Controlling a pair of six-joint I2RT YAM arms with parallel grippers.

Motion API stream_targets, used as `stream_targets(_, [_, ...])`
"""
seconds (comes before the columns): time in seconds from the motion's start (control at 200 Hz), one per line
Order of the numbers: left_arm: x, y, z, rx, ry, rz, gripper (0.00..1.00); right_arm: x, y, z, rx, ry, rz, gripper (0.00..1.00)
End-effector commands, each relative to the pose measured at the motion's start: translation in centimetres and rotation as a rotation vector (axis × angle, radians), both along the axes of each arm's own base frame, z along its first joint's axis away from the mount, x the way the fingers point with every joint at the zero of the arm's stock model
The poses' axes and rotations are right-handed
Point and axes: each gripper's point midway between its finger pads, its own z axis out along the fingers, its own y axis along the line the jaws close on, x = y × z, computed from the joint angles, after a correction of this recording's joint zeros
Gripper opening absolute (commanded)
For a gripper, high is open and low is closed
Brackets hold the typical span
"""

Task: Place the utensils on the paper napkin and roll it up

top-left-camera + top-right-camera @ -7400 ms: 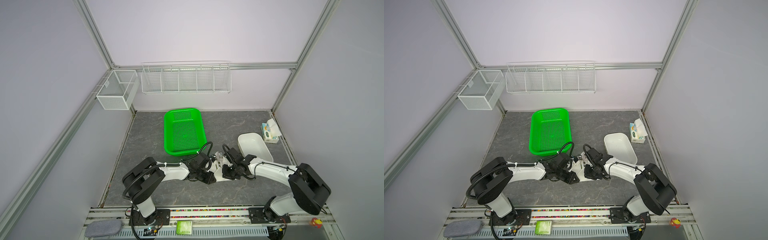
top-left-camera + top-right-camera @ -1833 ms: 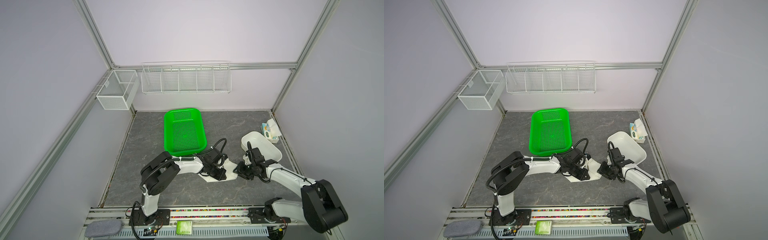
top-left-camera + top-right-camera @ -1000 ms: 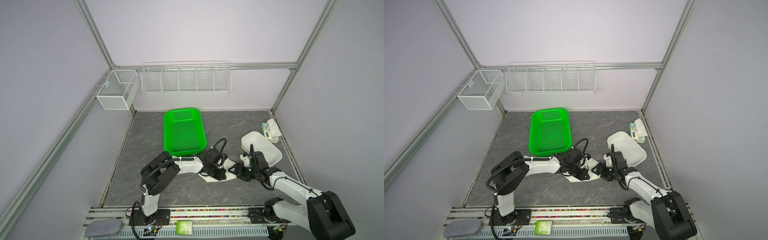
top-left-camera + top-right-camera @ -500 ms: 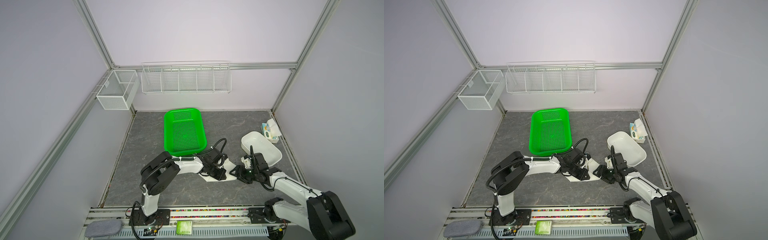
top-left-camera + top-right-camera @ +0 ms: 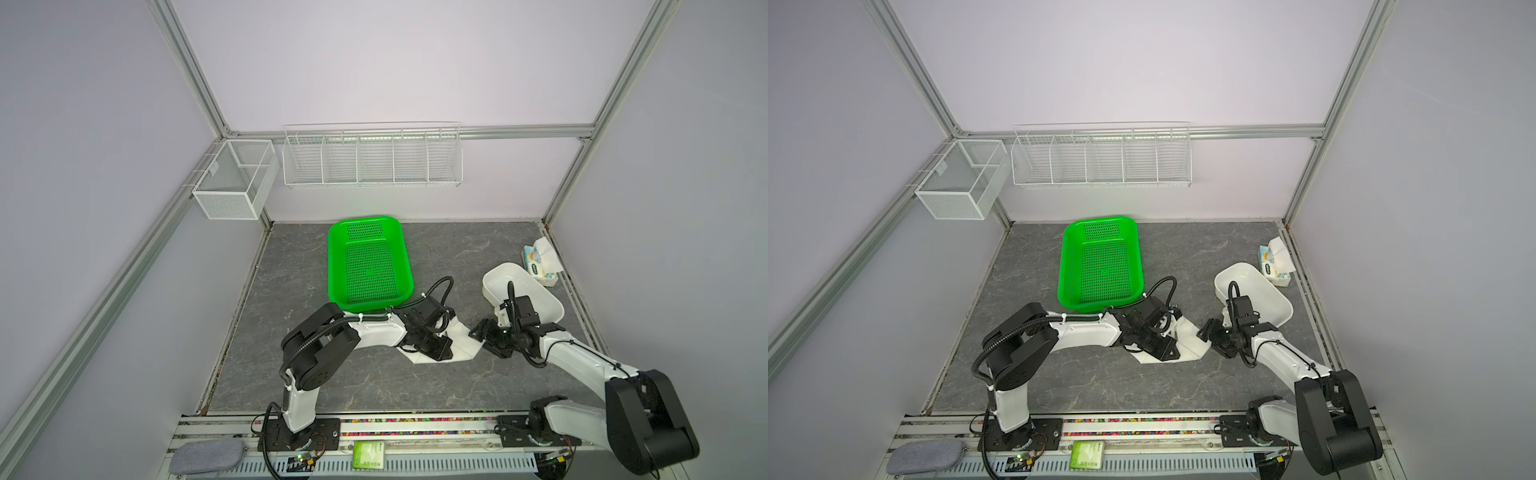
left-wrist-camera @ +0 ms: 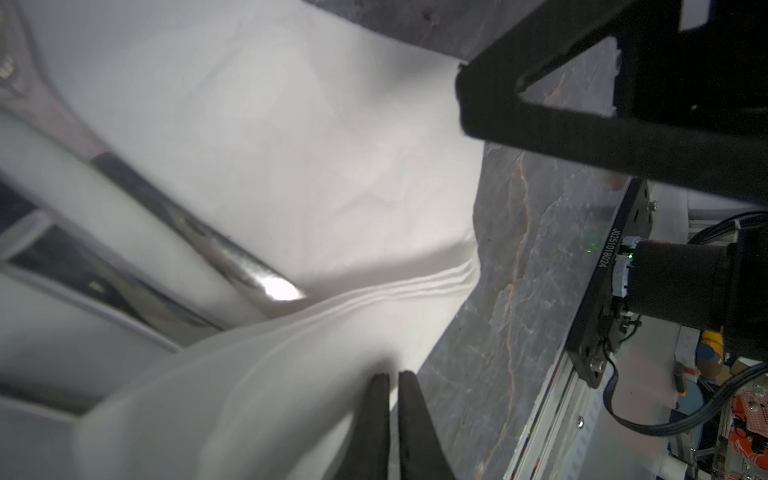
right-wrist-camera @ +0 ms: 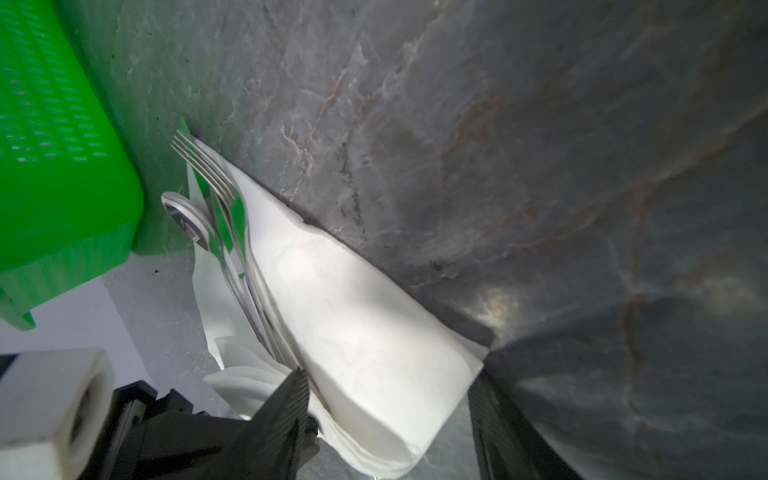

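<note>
The white paper napkin (image 5: 462,345) (image 5: 1191,337) lies partly folded on the grey table. In the right wrist view it wraps over the utensils (image 7: 232,232); the fork tines and a spoon bowl stick out beside the green basket. My left gripper (image 5: 439,353) (image 5: 1168,353) lies low on the napkin's left part. It is shut, its tips (image 6: 392,376) at the edge of a raised fold, with shiny utensil handles (image 6: 232,257) beside it. My right gripper (image 5: 478,333) (image 7: 388,403) is open, its fingers (image 7: 286,401) straddling the napkin's folded right end.
A green perforated basket (image 5: 368,262) stands just behind the left gripper. A white oval tub (image 5: 528,291) sits behind the right arm. A blue-and-white tissue pack (image 5: 540,262) is by the right wall. Wire baskets (image 5: 372,156) hang on the back wall.
Since about two seconds ago the right gripper has shifted about by the napkin's right end; it is still moving. The left gripper stays put and shut.
</note>
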Motion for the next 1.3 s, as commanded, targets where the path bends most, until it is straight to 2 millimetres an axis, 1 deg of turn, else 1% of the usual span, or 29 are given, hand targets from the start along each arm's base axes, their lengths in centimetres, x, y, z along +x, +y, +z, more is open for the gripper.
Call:
stream_targets(0.0, [-0.1, 0.0, -0.1, 0.003, -0.013, -0.010, 0.09, -0.5, 0.5, -1.0, 0.042, 0.034, -0.001, 0.63])
stream_targets(0.06, [-0.1, 0.0, -0.1, 0.004, -0.013, -0.011, 0.09, -0.3, 1.3, -0.7, 0.092, 0.017, 0.018, 0.62])
stream_targets(0.21, [0.0, 0.1, 0.0, 0.009, -0.018, -0.010, 0.09, -0.5, 2.4, 0.0, 0.136, -0.036, 0.075, 0.62])
stream_targets(0.305, [0.0, 0.2, 0.0, 0.010, -0.021, -0.004, 0.09, -1.2, 3.8, 0.8, 0.203, -0.070, 0.145, 0.62])
stream_targets(0.445, [0.0, 0.1, -0.1, 0.009, -0.020, -0.003, 0.09, -2.8, 5.1, 1.0, 0.241, -0.072, 0.225, 0.63])
stream_targets(0.805, [-0.1, 0.2, -0.1, 0.007, -0.020, -0.004, 0.09, -4.4, 5.9, 1.4, 0.291, -0.077, 0.236, 0.63])
stream_targets(0.885, [-0.1, 0.2, -0.2, 0.008, -0.021, -0.003, 0.09, -4.8, 5.8, 1.1, 0.287, -0.063, 0.228, 0.63])
stream_targets(0.98, [-0.1, 0.1, -0.2, 0.006, -0.017, -0.004, 0.09, -5.2, 5.2, 0.5, 0.253, -0.048, 0.209, 0.63])
stream_targets(1.035, [-0.1, 0.2, -0.3, 0.007, -0.017, -0.003, 0.09, -5.1, 4.7, 0.2, 0.222, -0.052, 0.193, 0.63])
stream_targets(1.105, [-0.1, 0.2, -0.3, 0.008, -0.017, -0.004, 0.09, -4.5, 4.1, 0.1, 0.183, -0.070, 0.162, 0.62])
stream_targets(1.17, [-0.1, 0.2, -0.3, 0.008, -0.018, -0.004, 0.09, -3.7, 4.1, 0.4, 0.177, -0.086, 0.146, 0.61])
stream_targets(1.295, [-0.1, 0.2, -0.3, 0.009, -0.017, -0.005, 0.09, -1.8, 4.6, 0.9, 0.187, -0.087, 0.139, 0.58])
